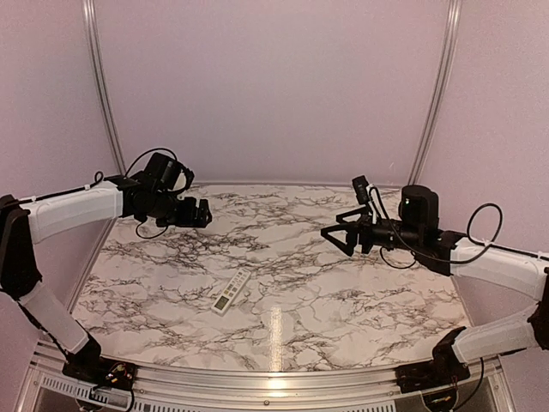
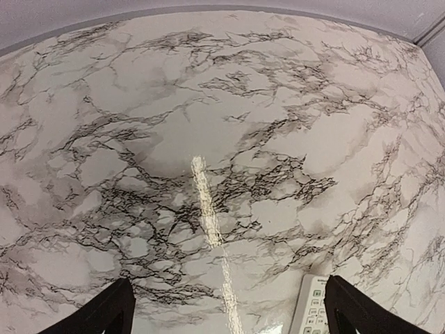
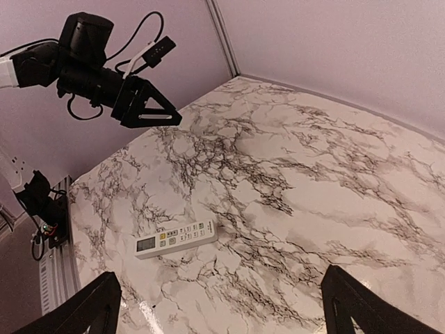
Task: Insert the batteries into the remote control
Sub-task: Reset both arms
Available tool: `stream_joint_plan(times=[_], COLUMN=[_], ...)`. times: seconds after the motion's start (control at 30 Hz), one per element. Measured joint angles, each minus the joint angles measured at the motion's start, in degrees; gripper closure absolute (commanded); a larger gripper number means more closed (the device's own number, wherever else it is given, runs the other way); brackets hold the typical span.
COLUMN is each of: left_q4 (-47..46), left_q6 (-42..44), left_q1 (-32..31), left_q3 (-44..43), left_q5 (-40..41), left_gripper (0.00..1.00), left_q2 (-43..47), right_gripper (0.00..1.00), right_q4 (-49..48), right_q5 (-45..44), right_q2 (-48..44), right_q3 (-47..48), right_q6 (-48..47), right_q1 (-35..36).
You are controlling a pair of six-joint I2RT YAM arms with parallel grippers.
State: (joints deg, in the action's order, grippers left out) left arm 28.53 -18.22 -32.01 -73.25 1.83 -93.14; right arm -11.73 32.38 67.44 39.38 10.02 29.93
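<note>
The white remote control (image 1: 231, 292) lies face up on the marble table, display end toward the near edge. It shows in the right wrist view (image 3: 175, 239), and its button end shows at the bottom of the left wrist view (image 2: 311, 308). No batteries show in any view. My left gripper (image 1: 202, 213) hangs open and empty above the table's far left; in the left wrist view (image 2: 226, 309) its fingers are wide apart. My right gripper (image 1: 336, 233) is open and empty, raised above the right half; in the right wrist view (image 3: 222, 306) its fingers are spread.
The marble table (image 1: 343, 283) has a raised metal rim at its near edge (image 1: 274, 382). Lilac walls with grey corner rails (image 1: 96, 77) close in the back and sides. The left arm (image 3: 90, 62) shows in the right wrist view.
</note>
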Motion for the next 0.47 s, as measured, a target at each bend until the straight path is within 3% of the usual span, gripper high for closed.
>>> stream_joint_plan(times=[0.2, 0.47], left_q4=[-10.4, -18.5], left_q6=[-3.8, -6.7], left_q1=[4.0, 4.6], left_q3=[17.7, 24.7], left_q5=[1.3, 1.7], left_gripper=[0.01, 0.01], left_q2=[10.7, 11.7], right_gripper=[0.01, 0.01], right_q4=[-0.8, -2.5], right_q5=[-4.2, -6.0], right_q2=[0.0, 2.3], right_q3=[-5.0, -12.5], right_q6=[1.9, 4.7], right_q1=[-5.3, -6.9])
